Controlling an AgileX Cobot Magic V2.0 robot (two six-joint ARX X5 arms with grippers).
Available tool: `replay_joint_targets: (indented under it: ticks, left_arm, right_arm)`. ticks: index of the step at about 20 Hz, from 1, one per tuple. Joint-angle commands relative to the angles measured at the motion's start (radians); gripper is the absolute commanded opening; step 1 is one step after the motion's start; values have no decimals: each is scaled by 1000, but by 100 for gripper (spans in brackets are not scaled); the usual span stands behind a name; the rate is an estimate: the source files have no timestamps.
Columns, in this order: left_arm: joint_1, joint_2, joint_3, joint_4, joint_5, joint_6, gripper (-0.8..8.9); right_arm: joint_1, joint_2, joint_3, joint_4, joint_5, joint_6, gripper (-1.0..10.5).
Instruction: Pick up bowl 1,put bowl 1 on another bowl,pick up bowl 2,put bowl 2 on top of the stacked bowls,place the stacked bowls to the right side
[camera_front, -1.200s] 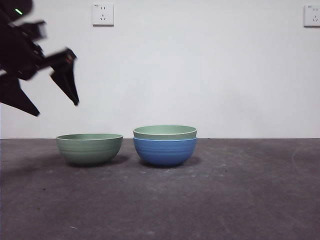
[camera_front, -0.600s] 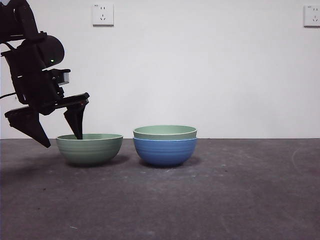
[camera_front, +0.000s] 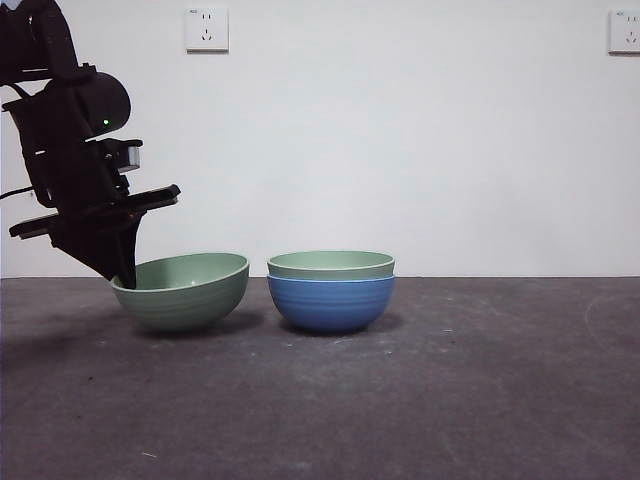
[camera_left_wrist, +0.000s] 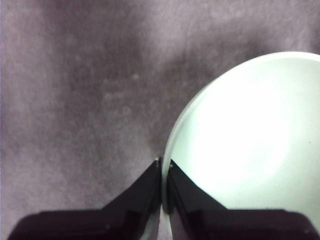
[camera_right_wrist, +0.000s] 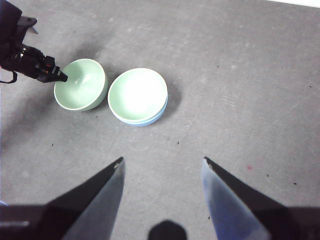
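Note:
A loose pale green bowl (camera_front: 183, 290) sits left of centre, tipped so its right rim is raised. My left gripper (camera_front: 122, 272) is shut on that bowl's left rim; the left wrist view shows the jaws pinching the rim of the green bowl (camera_left_wrist: 250, 145). To its right stands the blue ridged bowl (camera_front: 331, 301) with one pale green bowl (camera_front: 330, 264) nested in it. From high above, the right wrist view shows the loose bowl (camera_right_wrist: 81, 84), the nested pair (camera_right_wrist: 138, 96) and the left gripper (camera_right_wrist: 59, 77). My right gripper (camera_right_wrist: 162, 167) hangs open, far from the bowls.
The dark grey tabletop (camera_front: 480, 400) stretches to the right of the bowls. A white wall with two sockets (camera_front: 206, 29) stands behind.
My left gripper dropped from upper left to the loose green bowl, straddled its left rim, then shut on it. The bowl now tilts, its right side lifted.

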Motion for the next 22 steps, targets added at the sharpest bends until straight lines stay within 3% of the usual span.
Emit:
replay_joint_targets:
  ticks: [1, 6, 10, 15, 22]
  left_arm:
    - [-3, -14, 25, 0, 2, 0, -8]
    - [-40, -55, 190, -126, 54, 10, -8]
    - [-140, -54, 318, -147, 51, 27, -8]
    - [-244, -14, 334, -78, 47, 19, -6]
    - [-279, 104, 334, -48, 23, -7, -6]
  right_arm:
    - [1, -5, -4, -5, 2, 7, 257]
    - [1, -5, -4, -11, 2, 7, 257]
    - [1, -4, -4, -12, 1, 6, 257]
    - [1, -5, -4, -21, -1, 6, 256]
    - [1, -5, -4, -58, -1, 7, 256]
